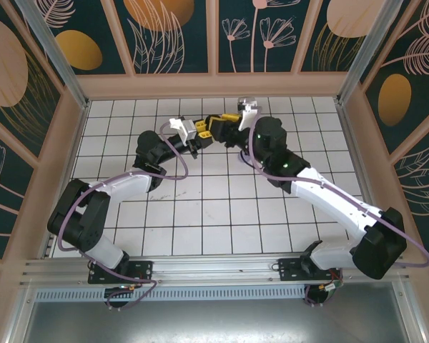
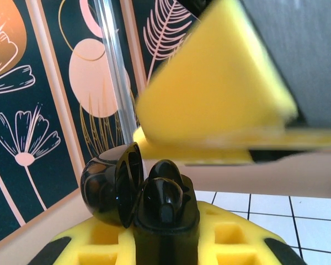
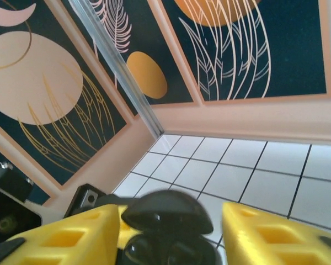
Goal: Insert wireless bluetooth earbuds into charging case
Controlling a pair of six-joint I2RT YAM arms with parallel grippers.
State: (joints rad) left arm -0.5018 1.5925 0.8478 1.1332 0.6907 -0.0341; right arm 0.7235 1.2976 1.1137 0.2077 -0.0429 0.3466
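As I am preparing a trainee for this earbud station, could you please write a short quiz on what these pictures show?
1. True or false: the lid of the black charging case is shut.
2. Fill in: the jaws of the right end effector stand ___, one yellow finger on each side of the case.
3. Which one grips the case? A. the left end effector B. the right end effector C. neither

Key: 1 false, the lid is swung open; 2 open; 3 A.
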